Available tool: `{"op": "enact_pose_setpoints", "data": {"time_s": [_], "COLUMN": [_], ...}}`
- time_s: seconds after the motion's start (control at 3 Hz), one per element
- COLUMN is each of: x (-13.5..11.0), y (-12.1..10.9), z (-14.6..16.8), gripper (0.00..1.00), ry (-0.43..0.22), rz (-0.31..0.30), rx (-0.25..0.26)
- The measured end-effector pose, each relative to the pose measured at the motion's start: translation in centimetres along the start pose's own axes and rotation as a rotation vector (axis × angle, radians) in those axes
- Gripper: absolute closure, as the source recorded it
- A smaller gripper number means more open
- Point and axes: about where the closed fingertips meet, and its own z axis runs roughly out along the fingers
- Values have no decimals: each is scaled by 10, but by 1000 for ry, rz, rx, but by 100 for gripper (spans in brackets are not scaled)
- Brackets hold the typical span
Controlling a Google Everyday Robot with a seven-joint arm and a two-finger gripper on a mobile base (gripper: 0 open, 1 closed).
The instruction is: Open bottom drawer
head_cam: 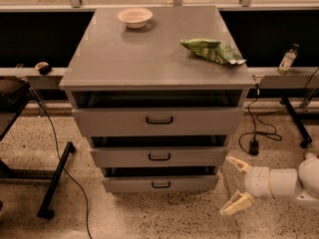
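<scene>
The bottom drawer [160,183] is the lowest and smallest grey front of three in the cabinet, with a small black bar handle [161,184] at its centre. It sits close to the speckled floor. My gripper [235,183] reaches in from the lower right on a white arm, with its two cream fingers spread wide apart, one high and one low. It is open and empty. It hovers just right of the bottom drawer's right end, apart from the handle.
The middle drawer [159,156] and top drawer [159,120] sit above. On the cabinet top are a white bowl [134,17] and a green chip bag [213,50]. A bottle [287,59] stands on the right ledge. Cables [254,133] and a black stand leg [56,180] lie on the floor.
</scene>
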Motion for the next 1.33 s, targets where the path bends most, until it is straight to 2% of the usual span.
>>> {"op": "enact_pose_setpoints", "data": {"time_s": [0.33,0.67,1.0,1.33], "x": [19,54,75,73], "y": [-6,-4,-2,5], "z": [39,76,87,85], "gripper": [0,0,0,0], "ry": [-10,-109,-237,-268], "rz": [-2,-5,-39,-46], "rx": [-54,-98,-147,-187]}}
